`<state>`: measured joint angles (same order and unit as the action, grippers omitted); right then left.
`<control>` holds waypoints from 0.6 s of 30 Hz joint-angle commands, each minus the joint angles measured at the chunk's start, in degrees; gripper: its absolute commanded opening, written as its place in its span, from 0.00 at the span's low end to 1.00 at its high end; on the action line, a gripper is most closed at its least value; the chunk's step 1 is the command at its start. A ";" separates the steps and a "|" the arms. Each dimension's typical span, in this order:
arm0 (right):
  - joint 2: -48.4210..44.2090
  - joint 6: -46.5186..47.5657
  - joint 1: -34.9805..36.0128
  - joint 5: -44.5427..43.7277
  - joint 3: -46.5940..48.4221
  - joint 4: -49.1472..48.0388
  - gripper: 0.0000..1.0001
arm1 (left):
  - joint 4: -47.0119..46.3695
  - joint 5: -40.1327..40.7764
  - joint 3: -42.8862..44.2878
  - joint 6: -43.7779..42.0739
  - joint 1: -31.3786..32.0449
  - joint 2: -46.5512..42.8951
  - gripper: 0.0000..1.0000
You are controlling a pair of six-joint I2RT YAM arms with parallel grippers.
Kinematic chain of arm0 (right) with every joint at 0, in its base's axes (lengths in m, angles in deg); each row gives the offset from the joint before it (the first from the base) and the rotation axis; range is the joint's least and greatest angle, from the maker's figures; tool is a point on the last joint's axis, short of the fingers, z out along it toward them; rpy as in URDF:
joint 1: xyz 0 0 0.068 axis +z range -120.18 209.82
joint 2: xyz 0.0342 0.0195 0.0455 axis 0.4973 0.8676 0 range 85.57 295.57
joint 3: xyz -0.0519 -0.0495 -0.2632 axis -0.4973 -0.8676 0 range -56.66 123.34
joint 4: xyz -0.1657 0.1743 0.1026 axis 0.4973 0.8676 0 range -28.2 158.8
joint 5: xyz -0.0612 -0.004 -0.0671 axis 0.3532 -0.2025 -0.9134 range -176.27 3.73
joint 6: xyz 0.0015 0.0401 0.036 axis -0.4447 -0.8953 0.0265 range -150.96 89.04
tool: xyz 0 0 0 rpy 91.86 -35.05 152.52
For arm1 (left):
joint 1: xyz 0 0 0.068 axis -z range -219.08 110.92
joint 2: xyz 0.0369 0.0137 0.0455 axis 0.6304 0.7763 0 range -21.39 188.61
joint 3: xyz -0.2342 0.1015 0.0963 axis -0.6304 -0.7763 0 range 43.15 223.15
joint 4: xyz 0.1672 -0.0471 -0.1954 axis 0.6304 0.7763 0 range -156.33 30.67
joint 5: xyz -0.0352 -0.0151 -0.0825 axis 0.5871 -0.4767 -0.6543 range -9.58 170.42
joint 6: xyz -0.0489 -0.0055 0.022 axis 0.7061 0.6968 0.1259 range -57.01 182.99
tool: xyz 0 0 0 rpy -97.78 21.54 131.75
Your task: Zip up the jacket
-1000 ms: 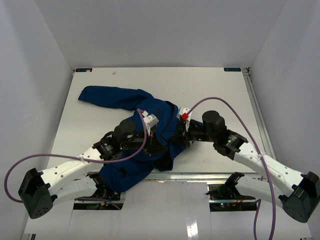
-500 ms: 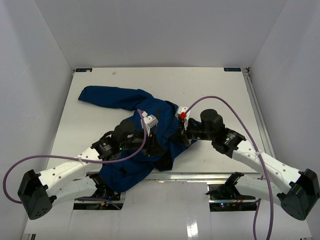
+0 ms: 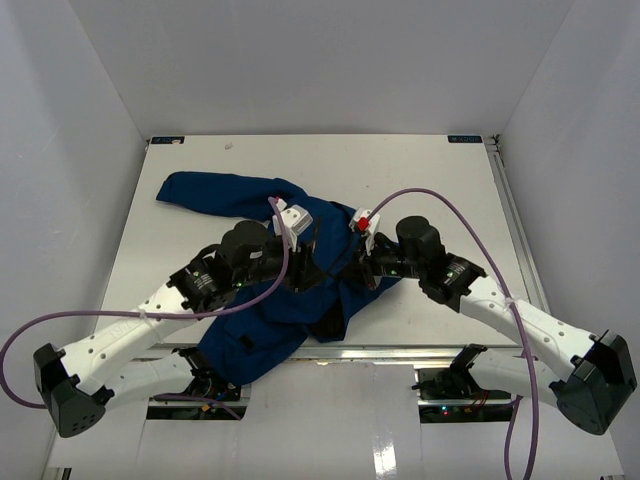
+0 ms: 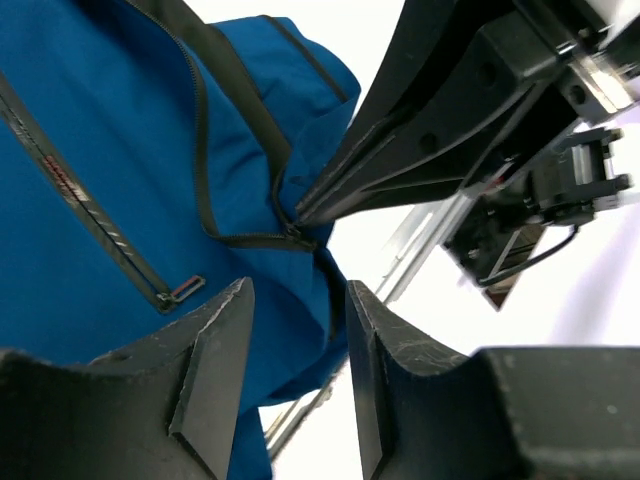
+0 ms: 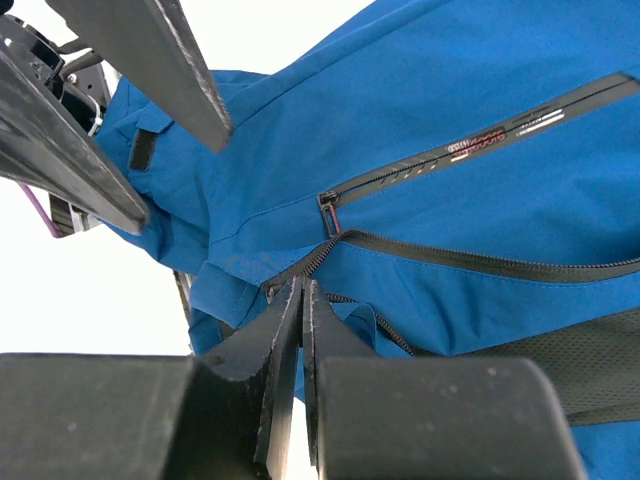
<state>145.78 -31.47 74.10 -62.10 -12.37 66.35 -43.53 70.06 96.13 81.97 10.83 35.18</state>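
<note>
The blue jacket [image 3: 250,340] lies crumpled on the table's near left, one sleeve [image 3: 220,190] stretched to the far left. My left gripper [image 3: 304,272] hovers over its front, open, with nothing between its fingers [image 4: 225,330]. My right gripper [image 3: 352,268] comes in from the right and is shut, its tips [image 5: 302,285] pinched at the low end of the main zipper [image 5: 450,255]. From the left wrist view the jacket [image 4: 90,130] fills the left, and the right gripper's fingers [image 4: 400,150] meet at the zipper's slider [image 4: 297,237]. A pocket zip [image 5: 470,150] runs above the main one.
The white table [image 3: 430,180] is walled at left, right and back. A metal rail [image 3: 400,350] runs along its near edge. Purple cables [image 3: 440,200] loop from both wrists. The left gripper's open fingers [image 5: 170,60] stand close to the right gripper's tips.
My left gripper has opened, let go of the jacket and pulled back up and to the left. My right gripper has stayed shut and shifted slightly left.
</note>
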 commanded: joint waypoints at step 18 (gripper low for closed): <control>3.16 -4.46 -0.41 -1.80 8.18 1.24 0.08 | 4.00 3.33 6.75 -8.35 1.11 9.37 0.50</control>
<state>149.56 -35.32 74.07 -63.64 -6.79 68.43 -38.49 72.48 101.45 74.65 11.47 45.75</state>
